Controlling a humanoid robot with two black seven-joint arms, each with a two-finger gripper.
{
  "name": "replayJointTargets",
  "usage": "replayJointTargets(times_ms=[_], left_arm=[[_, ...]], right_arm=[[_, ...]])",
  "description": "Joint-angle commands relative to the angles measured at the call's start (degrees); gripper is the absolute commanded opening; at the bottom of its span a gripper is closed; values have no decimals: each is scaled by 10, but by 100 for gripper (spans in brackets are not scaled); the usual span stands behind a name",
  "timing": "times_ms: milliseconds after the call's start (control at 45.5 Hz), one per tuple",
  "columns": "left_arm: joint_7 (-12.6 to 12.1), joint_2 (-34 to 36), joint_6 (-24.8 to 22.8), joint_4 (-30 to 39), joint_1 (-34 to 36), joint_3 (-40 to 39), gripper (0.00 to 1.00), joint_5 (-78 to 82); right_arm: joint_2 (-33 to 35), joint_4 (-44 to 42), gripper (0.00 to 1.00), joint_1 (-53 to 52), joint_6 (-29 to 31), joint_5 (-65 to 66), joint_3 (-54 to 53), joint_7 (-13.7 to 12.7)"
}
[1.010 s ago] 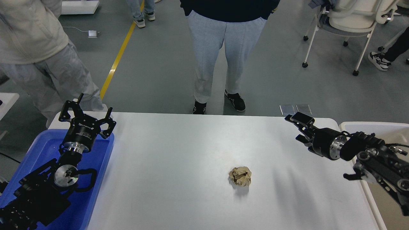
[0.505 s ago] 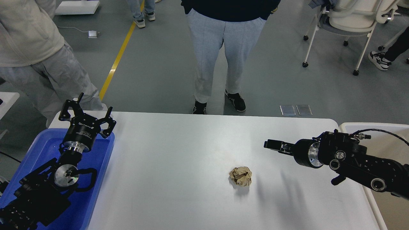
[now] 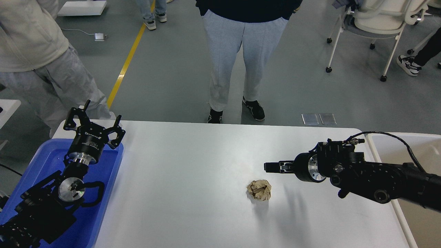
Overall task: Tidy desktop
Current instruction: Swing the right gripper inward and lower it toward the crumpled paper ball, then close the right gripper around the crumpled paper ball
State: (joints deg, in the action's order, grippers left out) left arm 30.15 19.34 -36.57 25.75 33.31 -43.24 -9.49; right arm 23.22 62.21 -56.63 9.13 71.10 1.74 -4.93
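A crumpled paper ball [image 3: 259,190] is seen on the surface [image 3: 193,165], just below and slightly behind the right end effector [image 3: 270,167], whose opening cannot be told; the left end effector [image 3: 93,121], spread wide, is well apart.

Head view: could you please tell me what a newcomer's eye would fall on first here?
Probably the crumpled brown paper ball, lying alone on the white desktop, right of centre. Next, the right end effector hangs just up and right of the ball, seen edge-on. At the left, the left end effector stands open over the far end of the blue tray.
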Motion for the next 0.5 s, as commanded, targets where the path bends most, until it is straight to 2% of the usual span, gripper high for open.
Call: replayJointTargets(times_ms=[0,110,483], left_arm=[[0,0,0,0,0,0,100,0],[0,0,0,0,0,0,100,0],[0,0,-1,0,0,0,100,0]], right_arm=[[-53,-1,99,-12,4,55,49,1],[-58,-9,98,-6,4,105,50,0],[-99,-60,99,16,5,114,43,3]])
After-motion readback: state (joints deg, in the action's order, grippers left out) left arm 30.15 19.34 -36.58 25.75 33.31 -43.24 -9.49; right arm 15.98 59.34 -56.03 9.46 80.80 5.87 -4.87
